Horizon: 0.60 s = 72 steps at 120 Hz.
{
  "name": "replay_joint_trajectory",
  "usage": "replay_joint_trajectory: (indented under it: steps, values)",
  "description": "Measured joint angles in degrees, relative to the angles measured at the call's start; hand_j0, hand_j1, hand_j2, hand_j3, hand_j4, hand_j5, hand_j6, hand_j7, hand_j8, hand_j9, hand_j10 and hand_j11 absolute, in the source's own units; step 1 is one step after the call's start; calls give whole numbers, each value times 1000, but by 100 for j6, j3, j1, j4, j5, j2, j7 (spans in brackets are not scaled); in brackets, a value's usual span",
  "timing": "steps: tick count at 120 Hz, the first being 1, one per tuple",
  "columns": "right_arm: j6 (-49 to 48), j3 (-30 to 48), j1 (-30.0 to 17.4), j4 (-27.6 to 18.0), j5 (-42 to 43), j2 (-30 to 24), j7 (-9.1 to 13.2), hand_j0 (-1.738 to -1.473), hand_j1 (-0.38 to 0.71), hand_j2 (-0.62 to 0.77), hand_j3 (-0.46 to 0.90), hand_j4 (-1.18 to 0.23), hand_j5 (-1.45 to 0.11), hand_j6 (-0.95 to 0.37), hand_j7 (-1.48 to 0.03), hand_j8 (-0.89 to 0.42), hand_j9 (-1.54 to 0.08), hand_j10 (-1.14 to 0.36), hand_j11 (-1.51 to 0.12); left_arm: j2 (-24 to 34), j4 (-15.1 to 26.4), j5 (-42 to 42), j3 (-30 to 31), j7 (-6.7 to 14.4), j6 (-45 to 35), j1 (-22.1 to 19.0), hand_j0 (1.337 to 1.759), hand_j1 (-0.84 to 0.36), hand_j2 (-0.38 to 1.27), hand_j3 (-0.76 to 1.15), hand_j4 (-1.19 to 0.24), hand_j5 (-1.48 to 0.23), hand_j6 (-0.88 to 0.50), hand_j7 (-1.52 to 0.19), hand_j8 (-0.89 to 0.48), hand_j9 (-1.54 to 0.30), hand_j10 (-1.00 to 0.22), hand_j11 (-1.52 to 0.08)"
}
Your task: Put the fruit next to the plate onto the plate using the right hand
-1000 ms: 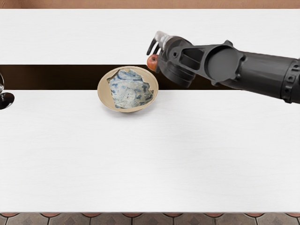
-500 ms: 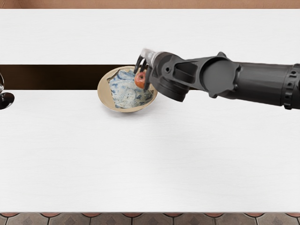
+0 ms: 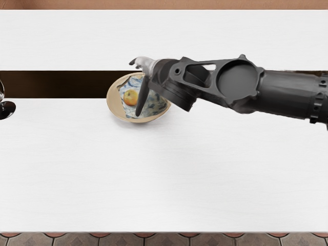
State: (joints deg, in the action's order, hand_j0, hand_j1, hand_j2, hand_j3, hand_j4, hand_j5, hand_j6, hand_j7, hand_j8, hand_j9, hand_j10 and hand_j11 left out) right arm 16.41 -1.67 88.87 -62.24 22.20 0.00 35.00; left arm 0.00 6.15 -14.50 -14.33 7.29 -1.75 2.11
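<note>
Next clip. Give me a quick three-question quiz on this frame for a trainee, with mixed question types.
1. True or false: the fruit lies on the plate.
2. Pick one. The right hand is: A) shut on the fruit; B) open, fingers spread, holding nothing; C) curled into a fist.
3. Fill in the blank: the working arm comes in from the picture's ____ edge.

Key: 1 true; 2 B; 3 right.
</note>
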Motion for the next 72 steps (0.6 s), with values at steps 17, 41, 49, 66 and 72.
replay_joint_trajectory:
  steps: [17,41,49,66,72]
  values:
    - [-1695,1394,-435,-43,-1127,0,0,-1658,-316,19,0,-35,-48,-25,-46,-24,-48,-35,-48,0,0,0,0,0,0,0,1658,349,0,0,0,0,-1,0,-1,0,0,0]
    - [-4492,2377,-1751,-57,-3225,-1091,0,-1658,-337,7,0,-13,-18,-10,-17,-10,-18,-13,-18,0,0,0,0,0,0,0,1658,349,0,0,0,0,0,0,0,0,0,0]
    - [-4799,2437,-2069,-55,-3624,-1657,0,-1658,-340,5,0,-10,-13,-7,-12,-7,-13,-9,-13,0,0,0,0,0,0,0,1658,349,0,0,0,0,0,0,0,0,0,0]
    - [-5054,2213,-2438,-42,-4315,-2621,0,-1658,-345,3,0,-4,-6,-2,-6,-2,-6,-4,-6,0,0,0,0,0,-1,0,1658,349,0,0,0,0,-1,0,-1,0,0,0]
    - [-5088,2140,-2537,-45,-4450,-2879,0,-1658,-346,2,0,-3,-5,-2,-5,-2,-5,-3,-5,0,0,0,-1,0,-1,8,1658,349,0,0,0,0,0,0,0,0,0,0]
